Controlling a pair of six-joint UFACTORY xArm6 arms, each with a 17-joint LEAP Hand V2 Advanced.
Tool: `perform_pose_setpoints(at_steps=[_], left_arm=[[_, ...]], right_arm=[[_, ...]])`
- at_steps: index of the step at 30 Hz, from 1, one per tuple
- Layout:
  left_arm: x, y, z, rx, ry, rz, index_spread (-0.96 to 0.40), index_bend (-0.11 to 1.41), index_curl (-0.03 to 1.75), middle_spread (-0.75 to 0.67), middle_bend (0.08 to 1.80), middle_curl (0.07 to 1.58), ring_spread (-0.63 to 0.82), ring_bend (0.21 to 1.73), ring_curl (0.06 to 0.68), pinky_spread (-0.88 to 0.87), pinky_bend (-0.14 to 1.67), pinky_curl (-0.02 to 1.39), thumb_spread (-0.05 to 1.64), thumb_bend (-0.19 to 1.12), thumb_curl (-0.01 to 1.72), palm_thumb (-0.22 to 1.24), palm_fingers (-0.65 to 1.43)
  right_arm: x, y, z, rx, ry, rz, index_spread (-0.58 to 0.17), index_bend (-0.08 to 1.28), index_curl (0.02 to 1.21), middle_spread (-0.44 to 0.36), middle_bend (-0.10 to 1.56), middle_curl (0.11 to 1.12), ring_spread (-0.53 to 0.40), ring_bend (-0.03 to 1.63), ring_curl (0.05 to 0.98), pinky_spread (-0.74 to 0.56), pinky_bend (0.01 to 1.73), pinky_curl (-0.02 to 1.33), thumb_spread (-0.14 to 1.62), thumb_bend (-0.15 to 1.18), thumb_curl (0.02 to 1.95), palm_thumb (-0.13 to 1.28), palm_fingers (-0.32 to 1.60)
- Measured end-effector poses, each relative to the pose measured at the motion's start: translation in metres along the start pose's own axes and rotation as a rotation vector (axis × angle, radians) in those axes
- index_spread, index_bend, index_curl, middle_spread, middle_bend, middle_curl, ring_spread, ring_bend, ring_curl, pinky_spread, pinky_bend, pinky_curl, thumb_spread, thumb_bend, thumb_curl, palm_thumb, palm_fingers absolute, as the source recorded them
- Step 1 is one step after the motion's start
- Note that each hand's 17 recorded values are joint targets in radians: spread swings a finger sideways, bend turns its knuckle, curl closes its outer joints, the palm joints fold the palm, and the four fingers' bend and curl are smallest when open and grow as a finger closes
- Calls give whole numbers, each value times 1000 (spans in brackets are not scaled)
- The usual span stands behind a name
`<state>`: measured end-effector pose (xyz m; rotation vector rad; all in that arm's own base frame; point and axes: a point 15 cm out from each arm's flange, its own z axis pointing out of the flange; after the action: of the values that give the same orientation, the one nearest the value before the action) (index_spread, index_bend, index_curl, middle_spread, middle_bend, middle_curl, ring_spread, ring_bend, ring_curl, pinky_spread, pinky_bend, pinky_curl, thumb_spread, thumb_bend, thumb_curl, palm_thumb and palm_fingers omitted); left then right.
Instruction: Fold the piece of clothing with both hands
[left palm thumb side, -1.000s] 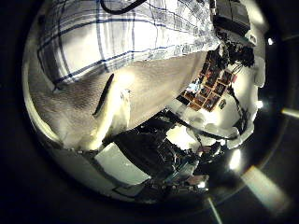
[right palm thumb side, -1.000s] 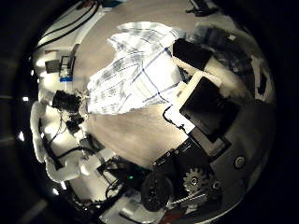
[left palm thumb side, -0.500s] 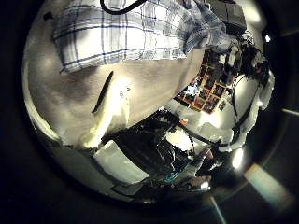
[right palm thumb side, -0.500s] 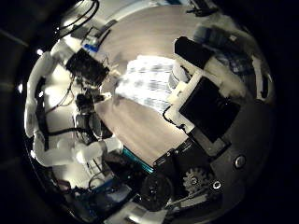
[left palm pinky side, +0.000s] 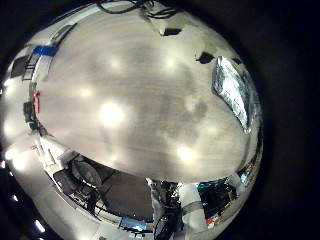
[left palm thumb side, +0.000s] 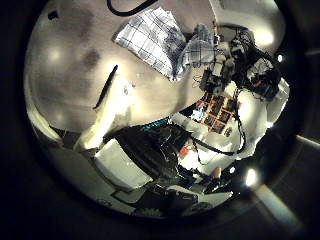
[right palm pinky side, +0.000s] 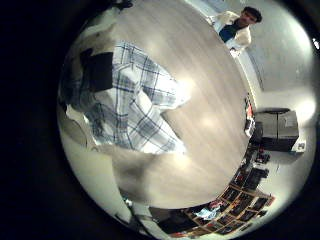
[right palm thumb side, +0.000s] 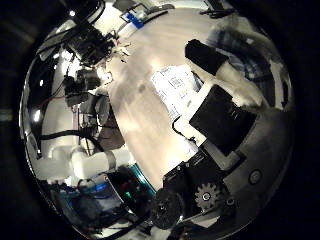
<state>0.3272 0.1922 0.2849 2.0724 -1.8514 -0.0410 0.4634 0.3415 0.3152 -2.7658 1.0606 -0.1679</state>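
Clearly the plaid shirt (right palm pinky side: 128, 105) lies bunched on the table, close under the right hand.

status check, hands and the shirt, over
Plaid shirt bunched on the table, close under right hand. Both hands' grip unclear. Nothing else near the shirt.

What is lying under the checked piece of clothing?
The checked garment lies on the light wooden table, which shows bare all around it. Whether anything is beneath the cloth cannot be seen, as the fabric covers that spot.
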Motion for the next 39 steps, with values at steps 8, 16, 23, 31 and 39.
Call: perform_pose_setpoints(at_steps=[8, 16, 23, 31, 39], left_arm=[[-22, 12, 8, -6, 29, -32, -67, 200, 491, 86, 191, 380, 132, 606, 238, 216, 188, 342, 1407, -2, 331, 556, 328], [-15, 12, 17, -29, 35, -24, -68, 198, 499, 90, 190, 383, 131, 609, 234, 216, 191, 337, 1411, -4, 343, 568, 328], [8, 12, 16, -30, 20, 6, -68, 197, 502, 91, 190, 385, 136, 611, 230, 216, 192, 335, 1417, -5, 349, 575, 327], [52, 21, 10, -61, -17, 12, -72, 202, 508, 91, 188, 385, 138, 612, 226, 215, 191, 333, 1417, -6, 354, 570, 329], [110, 32, -1, -103, -95, 4, -78, 206, 516, 92, 187, 381, 138, 614, 223, 215, 192, 332, 1417, -6, 357, 569, 329]], right_arm=[[-13, -30, 39, -42, -19, -95, -423, 309, 616, -200, 772, 544, -247, 1223, 581, -295, 1142, 790, 1258, -35, 587, 600, -40], [-6, -41, -11, 54, -17, -115, -505, 146, 403, -119, 384, 376, -16, 890, 393, 154, 1021, 653, 1248, -34, 465, 462, -125], [34, -31, -105, 211, -44, -10, -497, 158, 332, -104, 309, 351, 65, 789, 330, 344, 902, 558, 1245, -16, 405, 431, -14], [72, 50, -147, 79, -59, 172, -465, 186, 333, -74, 304, 351, 77, 742, 293, 418, 792, 474, 1256, 13, 411, 608, 76], [134, 172, -182, -111, -53, 398, -412, 186, 339, -26, 288, 348, 108, 652, 256, 422, 657, 393, 1284, -17, 383, 584, 97]])
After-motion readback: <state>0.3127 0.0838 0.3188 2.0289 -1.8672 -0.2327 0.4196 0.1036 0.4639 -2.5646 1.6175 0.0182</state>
